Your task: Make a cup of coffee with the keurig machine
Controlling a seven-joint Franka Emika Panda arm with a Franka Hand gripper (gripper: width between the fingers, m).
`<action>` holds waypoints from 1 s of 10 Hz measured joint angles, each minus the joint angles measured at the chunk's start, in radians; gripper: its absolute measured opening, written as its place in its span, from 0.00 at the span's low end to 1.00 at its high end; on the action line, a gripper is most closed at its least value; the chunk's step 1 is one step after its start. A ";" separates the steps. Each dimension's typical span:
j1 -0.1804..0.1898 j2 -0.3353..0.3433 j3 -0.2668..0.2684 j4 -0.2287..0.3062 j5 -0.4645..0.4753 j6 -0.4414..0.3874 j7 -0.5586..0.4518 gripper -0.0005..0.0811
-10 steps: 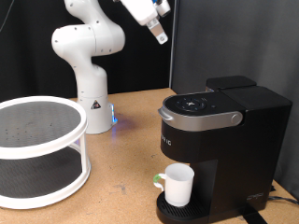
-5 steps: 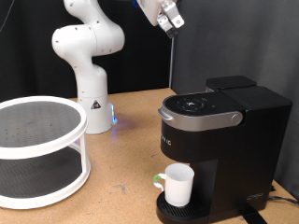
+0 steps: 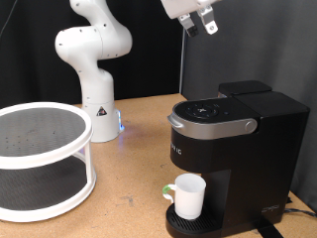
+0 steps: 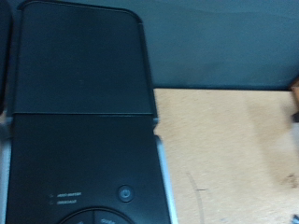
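Note:
The keurig machine (image 3: pixel 233 149) stands at the exterior view's right, black with a grey-silver arched lid handle (image 3: pixel 208 125), lid down. The white cup (image 3: pixel 188 195) sits upright on its drip tray under the spout. The green at the cup's left side is its handle. My gripper (image 3: pixel 201 26) is high above the machine near the exterior view's top, open and empty. The wrist view looks down on the machine's black top (image 4: pixel 84 112) and its buttons (image 4: pixel 121 193); my fingers do not show there.
A white two-tier round rack (image 3: pixel 40 164) stands at the exterior view's left. The white arm base (image 3: pixel 96 109) with a blue light is behind it. A dark pole (image 3: pixel 183 74) rises behind the machine. Bare wooden table (image 3: pixel 134 169) lies between rack and machine.
My gripper has moved towards the exterior view's right along the top, from left of the machine to above it. The cup and the machine have not moved.

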 joint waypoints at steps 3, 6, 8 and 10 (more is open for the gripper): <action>0.000 0.092 0.004 0.072 -0.074 -0.048 0.007 0.99; 0.001 0.163 0.015 0.097 -0.119 -0.060 0.007 0.99; 0.001 0.184 0.017 0.092 -0.118 -0.028 0.004 0.99; 0.001 0.186 0.022 0.064 -0.119 0.030 -0.025 0.99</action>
